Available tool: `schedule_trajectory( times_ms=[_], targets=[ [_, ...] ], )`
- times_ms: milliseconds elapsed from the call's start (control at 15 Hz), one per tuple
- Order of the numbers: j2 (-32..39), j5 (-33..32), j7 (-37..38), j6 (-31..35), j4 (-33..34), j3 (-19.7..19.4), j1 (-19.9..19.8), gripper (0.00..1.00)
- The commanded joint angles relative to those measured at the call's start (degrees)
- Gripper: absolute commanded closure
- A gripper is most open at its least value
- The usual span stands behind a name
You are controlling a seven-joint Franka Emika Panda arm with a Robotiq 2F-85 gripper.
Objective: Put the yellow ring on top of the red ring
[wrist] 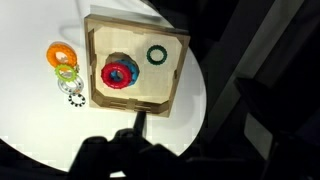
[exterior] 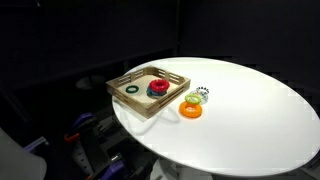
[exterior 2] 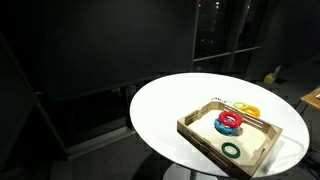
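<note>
The yellow ring (wrist: pixel 67 72) lies flat on the white table (wrist: pixel 40 120) outside the wooden tray (wrist: pixel 135 27), between an orange ring (wrist: pixel 60 54) and a small black-and-white ring (wrist: pixel 75 94). It also shows in an exterior view (exterior: pixel 194 99). The red ring (wrist: pixel 118 75) lies inside the tray with a blue ring under it; it shows in both exterior views (exterior: pixel 158 89) (exterior 2: pixel 230 124). My gripper shows only as a dark shape (wrist: pixel 125 152) at the bottom of the wrist view, high above the table and apart from all rings. Its jaws are too dark to read.
A dark green ring (wrist: pixel 157 55) lies in the tray's other corner (exterior: pixel 132 90) (exterior 2: pixel 232 150). The orange ring (exterior: pixel 191 110) is nearest the yellow one. The round table's edge (wrist: pixel 200 110) drops off to dark surroundings close behind the tray.
</note>
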Motion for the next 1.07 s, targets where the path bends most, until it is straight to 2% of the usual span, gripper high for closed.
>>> schedule_trajectory(
  times_ms=[0, 400, 1000],
  targets=[
    [1.33, -0.42, 0.52, 0.26, 1.87, -0.15, -1.06, 0.00],
    [4.44, -0.91, 0.76, 2.52, 4.47, -0.60, -3.43, 0.00],
    [14.88, -1.91, 2.39, 5.02, 10.91, -2.13, -8.19, 0.00]
  ],
)
